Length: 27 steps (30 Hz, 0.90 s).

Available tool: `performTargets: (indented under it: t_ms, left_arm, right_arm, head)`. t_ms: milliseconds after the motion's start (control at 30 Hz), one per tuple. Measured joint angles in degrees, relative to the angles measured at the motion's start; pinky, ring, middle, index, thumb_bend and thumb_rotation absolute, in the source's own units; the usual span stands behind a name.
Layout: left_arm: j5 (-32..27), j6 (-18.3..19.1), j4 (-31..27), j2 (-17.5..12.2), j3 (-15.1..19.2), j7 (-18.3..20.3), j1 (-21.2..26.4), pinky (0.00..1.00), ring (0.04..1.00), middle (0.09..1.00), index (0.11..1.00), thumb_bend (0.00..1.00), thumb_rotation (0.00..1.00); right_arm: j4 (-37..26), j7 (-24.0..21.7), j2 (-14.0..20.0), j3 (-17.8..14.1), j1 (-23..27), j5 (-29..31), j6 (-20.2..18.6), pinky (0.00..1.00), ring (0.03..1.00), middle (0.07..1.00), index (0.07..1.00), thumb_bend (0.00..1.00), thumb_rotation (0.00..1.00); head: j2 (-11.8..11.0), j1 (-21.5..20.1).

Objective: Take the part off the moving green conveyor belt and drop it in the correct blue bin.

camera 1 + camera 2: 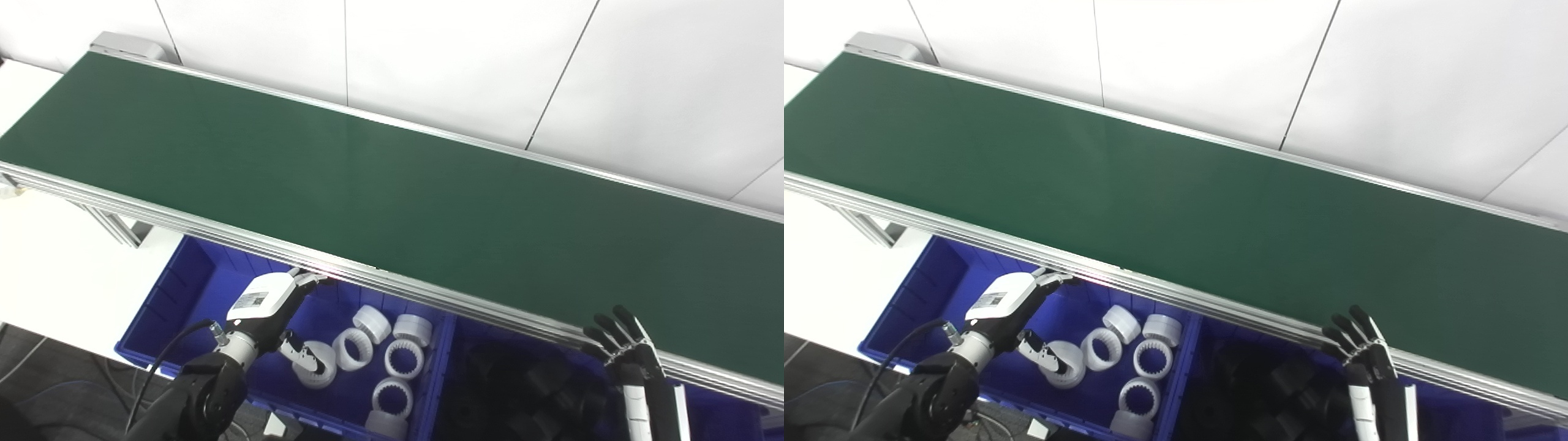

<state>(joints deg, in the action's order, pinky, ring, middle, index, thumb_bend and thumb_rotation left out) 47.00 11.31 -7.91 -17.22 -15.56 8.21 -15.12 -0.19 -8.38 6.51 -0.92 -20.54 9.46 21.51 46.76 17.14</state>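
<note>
Left hand (266,306): I see its fingers (306,280) spread, empty, tips at the conveyor belt's (392,184) near rail, thumb beside a white ring part (320,365). More white rings lie below in the left blue bin (184,288). Right hand (625,346): fingers spread, empty, above the dark parts (527,386) in the right bin. I see no part on the belt.

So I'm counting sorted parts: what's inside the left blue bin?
White toothed rings lie in the left blue bin; the left hand and conveyor rail cover part of it.
</note>
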Motion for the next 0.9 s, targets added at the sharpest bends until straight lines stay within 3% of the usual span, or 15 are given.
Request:
performTargets:
  t_ms: [267, 400, 433, 567, 600, 633, 767, 833, 900]
  left_arm:
    - [0.8, 6.5, -11.5, -1.9, 0.1, 11.5, -0.3, 0.8, 0.869, 0.901, 0.852, 0.69, 0.0]
    - [-5.1, 8.0, -21.7, -1.8, 2.5, 14.9, -0.9, 0.57, 0.689, 0.762, 0.733, 0.66, 0.02]
    - [-7.7, 8.0, -24.0, -1.7, 3.4, 15.2, -1.0, 0.56, 0.679, 0.754, 0.726, 0.66, 0.02]
    - [-17.5, 7.9, -30.0, -1.5, 5.5, 15.5, -0.9, 0.47, 0.577, 0.658, 0.643, 0.61, 0.2]
    - [-19.6, 7.9, -30.7, -1.3, 5.6, 15.7, -0.9, 0.45, 0.545, 0.624, 0.617, 0.65, 0.38]
    - [-21.2, 7.9, -31.4, -1.1, 5.7, 15.9, -0.8, 0.44, 0.527, 0.602, 0.6, 0.66, 0.46]
    - [-26.1, 7.3, -33.4, 1.4, 5.6, 15.5, 0.2, 0.42, 0.502, 0.583, 0.581, 0.67, 0.51]
    - [-29.5, 4.8, -31.8, 2.8, 5.9, 14.3, 0.6, 0.44, 0.524, 0.604, 0.604, 0.71, 0.52]
    - [-33.2, 1.7, -28.9, 4.4, 6.3, 13.1, 0.6, 0.51, 0.612, 0.679, 0.686, 0.76, 0.55]
  right_arm:
    - [0.2, 0.0, -0.2, 0.0, 0.0, -0.2, 0.0, 0.68, 0.763, 0.809, 0.874, 0.71, 0.78]
    - [0.8, 0.1, -0.5, 0.0, 0.0, -0.4, 0.0, 0.68, 0.762, 0.805, 0.871, 0.71, 0.78]
    - [1.1, 0.1, -0.6, 0.0, 0.0, -0.6, 0.1, 0.68, 0.761, 0.805, 0.871, 0.71, 0.78]
    - [2.1, 0.2, -0.8, 0.0, 0.3, -1.4, 0.1, 0.67, 0.756, 0.8, 0.867, 0.72, 0.77]
    - [2.1, 0.2, -0.9, 0.0, 0.3, -1.5, 0.2, 0.68, 0.757, 0.8, 0.867, 0.71, 0.78]
    - [2.1, 0.2, -1.0, 0.0, 0.4, -1.5, 0.2, 0.68, 0.757, 0.799, 0.868, 0.71, 0.78]
    - [2.9, 0.1, -1.4, 0.0, 0.6, -1.7, 1.2, 0.68, 0.755, 0.798, 0.87, 0.7, 0.78]
    - [3.6, 0.1, -1.5, 0.1, 0.7, -1.9, 1.3, 0.68, 0.754, 0.794, 0.865, 0.7, 0.77]
    - [3.8, 0.1, -1.7, 0.1, 0.6, -2.1, 1.4, 0.68, 0.755, 0.793, 0.863, 0.69, 0.76]
  head:
    - [-0.8, -0.5]
    - [-1.5, -1.1]
    - [-1.5, -1.1]
    - [-2.3, -1.8]
    - [-2.7, -2.1]
    - [-2.7, -2.2]
    - [-3.4, -2.6]
    - [-4.2, -3.4]
    - [-4.6, -4.2]
